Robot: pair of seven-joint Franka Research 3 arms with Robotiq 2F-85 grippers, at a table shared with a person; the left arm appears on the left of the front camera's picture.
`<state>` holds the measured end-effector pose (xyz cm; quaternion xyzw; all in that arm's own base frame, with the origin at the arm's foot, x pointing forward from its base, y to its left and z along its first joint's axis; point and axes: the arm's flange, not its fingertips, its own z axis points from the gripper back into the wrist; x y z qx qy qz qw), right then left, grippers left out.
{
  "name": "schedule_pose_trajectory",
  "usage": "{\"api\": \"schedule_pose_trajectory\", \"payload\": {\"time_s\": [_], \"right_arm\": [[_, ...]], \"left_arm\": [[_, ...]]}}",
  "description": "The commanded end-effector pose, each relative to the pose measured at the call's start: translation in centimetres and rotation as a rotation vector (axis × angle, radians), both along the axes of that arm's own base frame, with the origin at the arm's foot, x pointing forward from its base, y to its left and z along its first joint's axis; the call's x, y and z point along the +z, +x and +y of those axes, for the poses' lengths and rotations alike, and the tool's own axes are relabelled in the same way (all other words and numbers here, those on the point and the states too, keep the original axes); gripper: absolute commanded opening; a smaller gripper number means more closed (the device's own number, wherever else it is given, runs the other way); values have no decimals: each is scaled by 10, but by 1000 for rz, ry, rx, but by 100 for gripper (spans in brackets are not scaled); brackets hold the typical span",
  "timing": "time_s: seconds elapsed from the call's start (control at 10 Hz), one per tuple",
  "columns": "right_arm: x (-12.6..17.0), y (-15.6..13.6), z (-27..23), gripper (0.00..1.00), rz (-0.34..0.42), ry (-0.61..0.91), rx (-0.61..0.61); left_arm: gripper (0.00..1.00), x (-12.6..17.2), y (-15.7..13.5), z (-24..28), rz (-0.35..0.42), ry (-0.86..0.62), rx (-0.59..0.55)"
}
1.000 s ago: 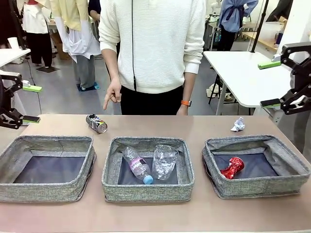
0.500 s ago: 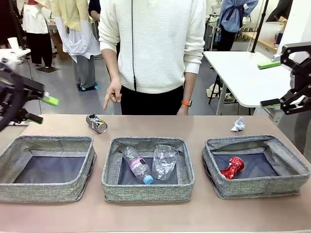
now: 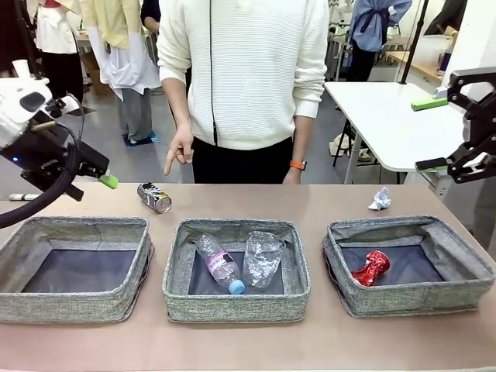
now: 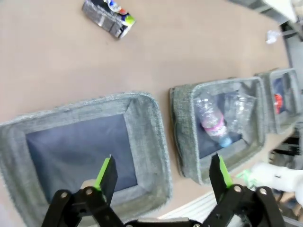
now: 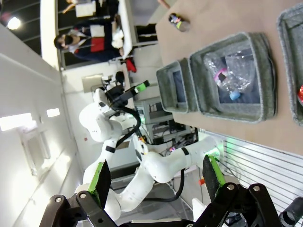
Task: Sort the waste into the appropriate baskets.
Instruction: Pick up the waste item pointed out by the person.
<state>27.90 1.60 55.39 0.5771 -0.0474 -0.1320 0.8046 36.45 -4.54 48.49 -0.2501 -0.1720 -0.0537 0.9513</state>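
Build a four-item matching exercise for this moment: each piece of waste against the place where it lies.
Things
1. crushed red metal can
2. small clear plastic bottle with a blue cap
3. dark printed can with a silver top
4. crumpled white paper ball

Places
A. on the table, beyond the far corner of the left grey woven fabric basket
B. inside the right grey woven fabric basket
C. on the table, beyond the right basket
D. inside the middle grey woven fabric basket, beside a clear plastic cup

Pairs: 1-B, 2-D, 3-A, 4-C
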Motion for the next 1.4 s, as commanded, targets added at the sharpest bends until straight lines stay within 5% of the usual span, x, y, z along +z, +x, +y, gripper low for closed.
{"api": "schedule_pose_trajectory", "payload": {"time_s": [0.0,0.2,0.4,0.7,1.3], "right_arm": [[3,-1,2,100,7,13,-4],[3,-1,2,100,7,13,-4],[3,-1,2,100,7,13,-4],[3,-1,2,100,7,13,-4],[3,-1,2,100,7,13,-4]], "left_arm": [[100,-2,2,-10,-11,62,-6],[100,4,43,-28,121,45,92],[100,5,102,-45,163,66,306],[100,-33,174,-58,330,138,399],[100,-131,240,-65,363,177,577]]}}
